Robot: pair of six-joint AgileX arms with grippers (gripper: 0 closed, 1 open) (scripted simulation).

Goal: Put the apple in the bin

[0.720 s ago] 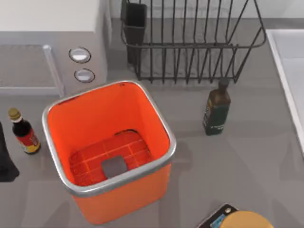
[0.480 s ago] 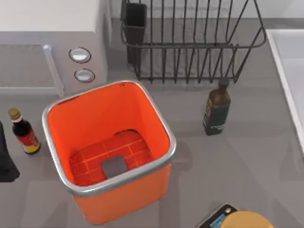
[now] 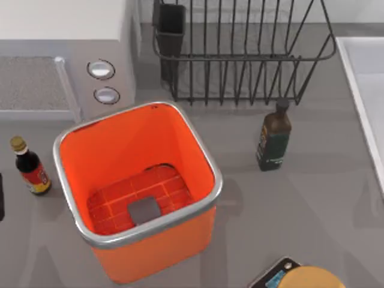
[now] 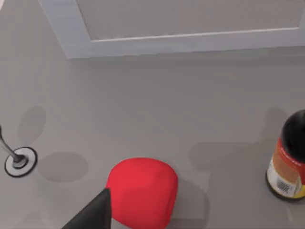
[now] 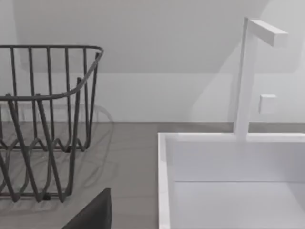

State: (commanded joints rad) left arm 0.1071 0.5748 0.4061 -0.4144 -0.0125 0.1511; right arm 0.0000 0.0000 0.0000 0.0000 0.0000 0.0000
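From above, you have one bin (image 3: pixel 137 191) standing left of the table's middle, its silver rim open to the camera and its gridded orange floor bare except for a grey patch. Around it you can count one microwave (image 3: pixel 60 57) at the far left, one wire dish rack (image 3: pixel 240 51) behind, one dark oil bottle (image 3: pixel 274 135) to the right of the bin, and one small red-labelled sauce bottle (image 3: pixel 29 166) to its left. At the near edge sit one yellow-orange round thing (image 3: pixel 312 278) and a dark flat device (image 3: pixel 273 275) touching it. A sliver of black at the left edge, just left of the sauce bottle, is part of your left arm (image 3: pixel 1 195).

In the left wrist view you see one apple (image 4: pixel 142 192) lying on the grey tabletop, outside the bin. One black finger (image 4: pixel 90 213) of the left gripper overlaps the apple's side; you cannot tell whether it touches or how the jaws stand. The sauce bottle (image 4: pixel 287 157) stands near the apple, apart from it, with its own shadow on the table.

In the right wrist view you see one black finger (image 5: pixel 93 212) of the right gripper above the tabletop, between the dish rack (image 5: pixel 45 119) and one white sink (image 5: pixel 233 176) with a tap (image 5: pixel 250 71); its jaw state cannot be told.
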